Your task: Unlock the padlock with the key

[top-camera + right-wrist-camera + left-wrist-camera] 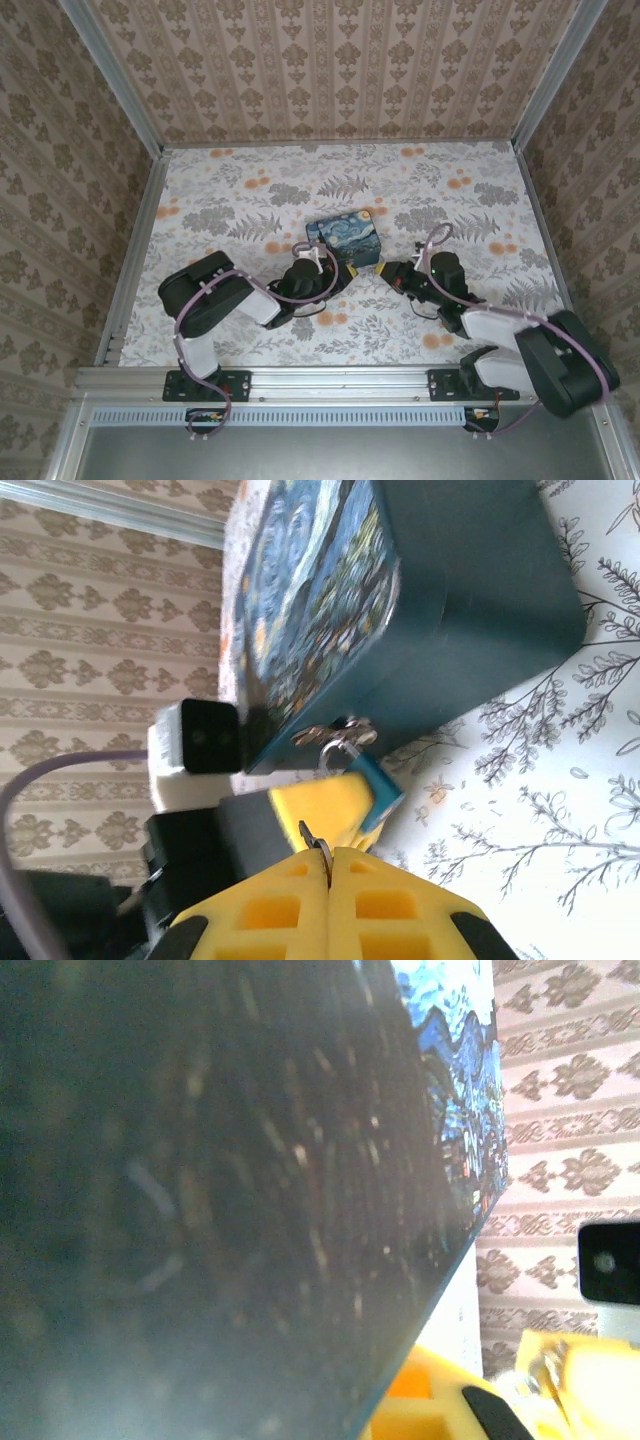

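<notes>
Padlock [378,785] hangs off the clasp [335,730] on the box's front face, mid-counter, btwn my two tools. Big to small from here.

Counter [450,190]: floral, walls [60,150] on three sides. There's bare room at the far side & out to both flanks. The tight spot is the gap in front of the box, where both arms crowd in. The rail [330,380] along the near edge limits backing out that way.

Box [343,240]: blue swirl lid, dark sides, sitting flat. L wrist cam is hard up against the lid's dark painted part, so I'm nearly blind there.

L tool [318,262]: clenched. On R wrist cam its yellow pad [320,805] sits on the padlock's blue body, so I read it as grasping the padlock. The shackle [333,752] runs thru the clasp.

R tool [328,868]: clenched on the key [317,840]. Just the dark tip pokes past the pads, near the padlock, not touching.

Step in hand, my judgement: key into keyway. I can't see the keyway, so approach slow, line the tip w/ the body's end & make tiny corrections, w/ L bracing vs. the push. Watch for pad-on-pad contact & the box corner. Exit room is back toward R's side.
</notes>
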You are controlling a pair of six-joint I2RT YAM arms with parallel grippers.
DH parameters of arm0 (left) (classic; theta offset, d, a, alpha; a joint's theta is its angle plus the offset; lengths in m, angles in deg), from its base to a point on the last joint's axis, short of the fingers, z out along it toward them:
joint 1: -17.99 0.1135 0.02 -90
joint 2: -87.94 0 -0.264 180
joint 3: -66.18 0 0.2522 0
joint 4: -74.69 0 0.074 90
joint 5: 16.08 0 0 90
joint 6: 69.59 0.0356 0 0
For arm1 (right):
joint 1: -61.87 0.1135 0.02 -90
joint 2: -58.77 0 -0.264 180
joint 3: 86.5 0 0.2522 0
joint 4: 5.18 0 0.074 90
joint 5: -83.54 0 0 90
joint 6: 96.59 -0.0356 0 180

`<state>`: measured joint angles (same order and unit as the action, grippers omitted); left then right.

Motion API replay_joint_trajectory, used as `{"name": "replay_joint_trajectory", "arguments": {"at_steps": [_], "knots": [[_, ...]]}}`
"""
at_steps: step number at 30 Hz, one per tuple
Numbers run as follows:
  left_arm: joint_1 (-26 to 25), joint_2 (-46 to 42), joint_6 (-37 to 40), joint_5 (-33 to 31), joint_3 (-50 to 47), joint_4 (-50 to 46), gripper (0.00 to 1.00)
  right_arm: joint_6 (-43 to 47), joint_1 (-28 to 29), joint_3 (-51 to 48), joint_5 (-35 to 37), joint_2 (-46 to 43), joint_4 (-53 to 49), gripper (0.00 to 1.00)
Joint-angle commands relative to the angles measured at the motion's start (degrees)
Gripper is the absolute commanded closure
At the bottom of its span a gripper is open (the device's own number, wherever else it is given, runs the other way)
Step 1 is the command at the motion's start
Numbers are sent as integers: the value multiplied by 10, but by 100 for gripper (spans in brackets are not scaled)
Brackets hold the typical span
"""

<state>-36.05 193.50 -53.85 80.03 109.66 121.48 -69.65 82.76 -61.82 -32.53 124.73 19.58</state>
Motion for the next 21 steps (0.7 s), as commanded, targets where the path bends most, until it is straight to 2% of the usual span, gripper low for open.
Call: {"name": "replay_joint_trajectory", "arguments": {"at_steps": [1,5,9,21], "knots": [[-5,30,-57,-8,12,60,100,-31,5,-18,44,-84,-87,100],[-9,38,-70,-27,14,75,100,-84,17,-41,93,-154,-133,100],[-12,37,-79,-47,14,73,100,-121,26,-49,122,-161,-134,100],[-25,43,-108,-98,12,84,100,-171,68,-10,152,29,35,100]]}}
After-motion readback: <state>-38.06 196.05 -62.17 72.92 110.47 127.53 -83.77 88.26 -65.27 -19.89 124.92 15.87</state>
